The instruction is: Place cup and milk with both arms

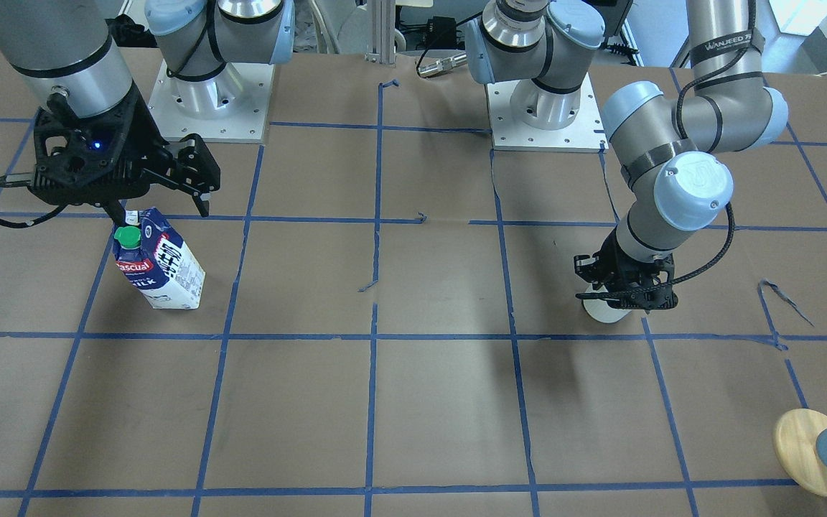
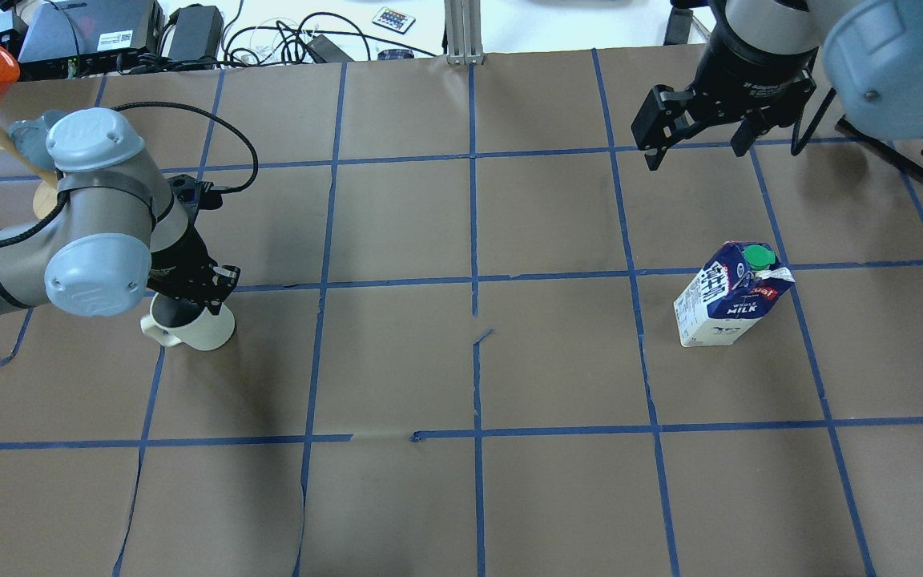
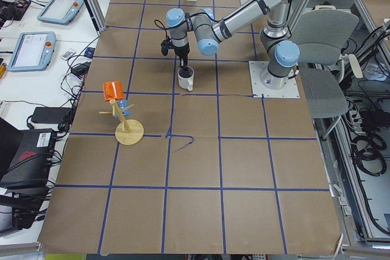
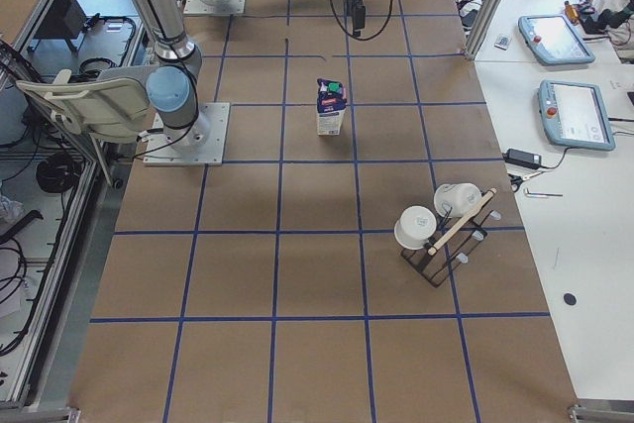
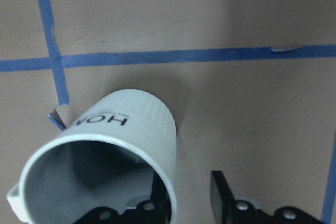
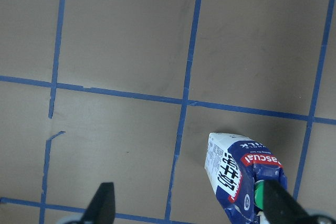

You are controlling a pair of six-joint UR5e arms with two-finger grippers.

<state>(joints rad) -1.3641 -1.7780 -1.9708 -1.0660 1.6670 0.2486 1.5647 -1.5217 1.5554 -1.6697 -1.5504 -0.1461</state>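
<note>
On the robot's left side of the bench (image 2: 397, 361), the cup (image 5: 131, 124) stands upright, and the left hand (image 5: 188, 184) is low over it. Its jaws are closing. One finger is down inside the cup, close to the wall. The other finger (image 5: 219, 198) is outside, with a bit of bare bench showing between it and the cup. So the left hand is not pinching the cup. Far over on the other side, the milk (image 2: 722, 300) stands by itself on its flat bottom, with its green cap (image 2: 759, 256) on top. The right hand (image 2: 698, 151) hangs up above the milk, spread wide, not touching it and holding nothing. Both things look set down, but the left hand is just about to grip the cup. The tricky part is the finger inside the cup. If the left arm goes sideways before it goes up, that finger could hook the rim and tip the cup or drag it along. The milk is tall and thin, so a bump from the right hand coming low could knock it over.
</note>
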